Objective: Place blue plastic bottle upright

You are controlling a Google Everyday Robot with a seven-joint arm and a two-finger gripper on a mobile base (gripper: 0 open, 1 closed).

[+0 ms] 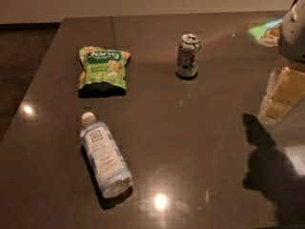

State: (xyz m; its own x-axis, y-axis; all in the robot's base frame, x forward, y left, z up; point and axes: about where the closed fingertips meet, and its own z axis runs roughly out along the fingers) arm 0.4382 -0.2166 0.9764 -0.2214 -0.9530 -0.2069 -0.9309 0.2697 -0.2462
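Note:
The blue plastic bottle [104, 156] lies on its side at the near left of the dark table [190, 128]. Its white cap points away from me and its base points toward the front edge. Its label is pale blue and white with a small dark square logo. My gripper [282, 95] hangs at the right edge of the view, above the table and far to the right of the bottle. It touches nothing, and its shadow falls on the table at the near right.
A green-and-silver soda can [188, 55] stands upright at the back centre. A green snack bag [103, 70] lies at the back left, just beyond the bottle's cap. The table's left edge runs close to the bottle.

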